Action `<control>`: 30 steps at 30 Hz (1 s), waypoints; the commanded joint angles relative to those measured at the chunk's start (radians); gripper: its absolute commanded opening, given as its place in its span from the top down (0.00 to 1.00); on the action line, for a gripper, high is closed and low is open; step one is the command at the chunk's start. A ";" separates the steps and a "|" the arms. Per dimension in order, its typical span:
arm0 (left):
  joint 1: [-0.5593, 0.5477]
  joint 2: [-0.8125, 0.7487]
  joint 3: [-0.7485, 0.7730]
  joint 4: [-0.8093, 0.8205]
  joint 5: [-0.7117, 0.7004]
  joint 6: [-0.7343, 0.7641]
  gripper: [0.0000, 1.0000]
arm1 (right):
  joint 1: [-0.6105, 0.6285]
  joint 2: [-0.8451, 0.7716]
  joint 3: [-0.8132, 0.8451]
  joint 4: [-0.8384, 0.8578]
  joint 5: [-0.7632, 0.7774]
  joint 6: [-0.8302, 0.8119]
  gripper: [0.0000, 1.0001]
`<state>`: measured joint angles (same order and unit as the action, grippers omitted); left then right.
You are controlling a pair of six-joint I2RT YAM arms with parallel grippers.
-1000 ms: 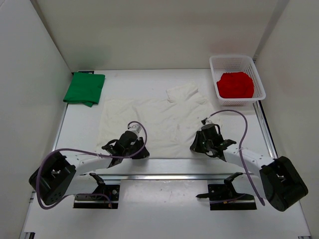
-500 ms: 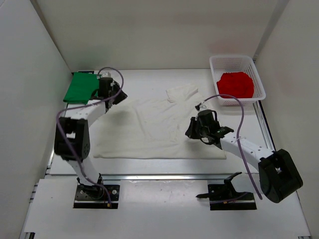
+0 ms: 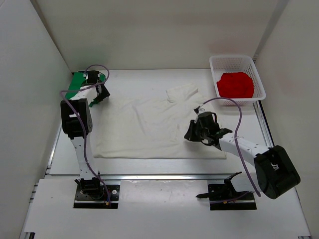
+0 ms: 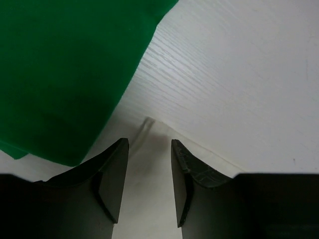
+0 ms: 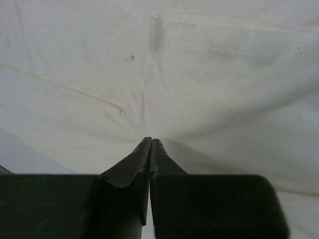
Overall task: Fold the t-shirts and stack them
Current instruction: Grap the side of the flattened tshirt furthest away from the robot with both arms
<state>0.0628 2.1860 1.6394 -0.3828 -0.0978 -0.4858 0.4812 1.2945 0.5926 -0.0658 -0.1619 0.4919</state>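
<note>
Left tool (image 4: 148,144) is spread, about to grip the white shirt (image 3: 149,129) beneath it, beside the green shirt (image 4: 60,64). Right tool (image 5: 151,140), pressed together, hovers empty over it; folding apparently pending.

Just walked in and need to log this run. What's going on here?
Two robot arms are working on a white t-shirt spread on the table. The right gripper is shut, hovering empty over the shirt's right side. The left gripper stands open over its far left corner, beside the folded green t-shirt. The red t-shirt sits bunched in the basket.
</note>
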 commanded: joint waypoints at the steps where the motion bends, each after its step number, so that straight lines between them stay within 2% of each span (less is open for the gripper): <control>1: -0.008 0.012 0.063 -0.053 -0.028 0.032 0.48 | -0.001 0.020 0.015 0.055 -0.030 -0.021 1.00; 7: -0.026 0.073 0.146 -0.096 -0.036 0.032 0.47 | -0.015 0.034 0.022 0.050 -0.047 -0.026 1.00; 10: -0.026 0.115 0.204 -0.152 -0.034 0.032 0.52 | -0.018 0.031 0.023 0.057 -0.047 -0.019 1.00; 13: -0.012 0.141 0.246 -0.180 -0.014 0.030 0.68 | -0.026 0.022 0.026 0.058 -0.047 -0.013 1.00; 16: -0.015 0.126 0.220 -0.162 -0.014 0.024 0.78 | -0.052 0.002 0.024 0.084 -0.054 -0.001 1.00; 19: -0.014 0.098 0.166 -0.136 -0.020 0.015 0.92 | -0.088 0.005 0.041 0.110 -0.050 0.014 0.95; 21: -0.017 0.081 0.142 -0.119 -0.036 0.015 0.97 | -0.107 0.034 0.064 0.144 -0.022 0.025 0.90; 22: -0.017 0.064 0.122 -0.107 -0.037 0.012 1.00 | -0.124 0.066 0.105 0.141 -0.024 0.008 0.89; 27: -0.014 -0.032 0.033 -0.048 -0.042 -0.002 1.00 | -0.228 0.305 0.389 0.120 0.024 -0.047 0.88; 30: -0.027 -0.091 -0.019 -0.015 -0.034 -0.026 1.00 | -0.277 0.497 0.675 0.066 0.065 -0.090 0.86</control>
<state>0.0433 2.2143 1.6566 -0.4252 -0.1265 -0.4877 0.2443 1.6779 1.0710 -0.0105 -0.1619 0.4568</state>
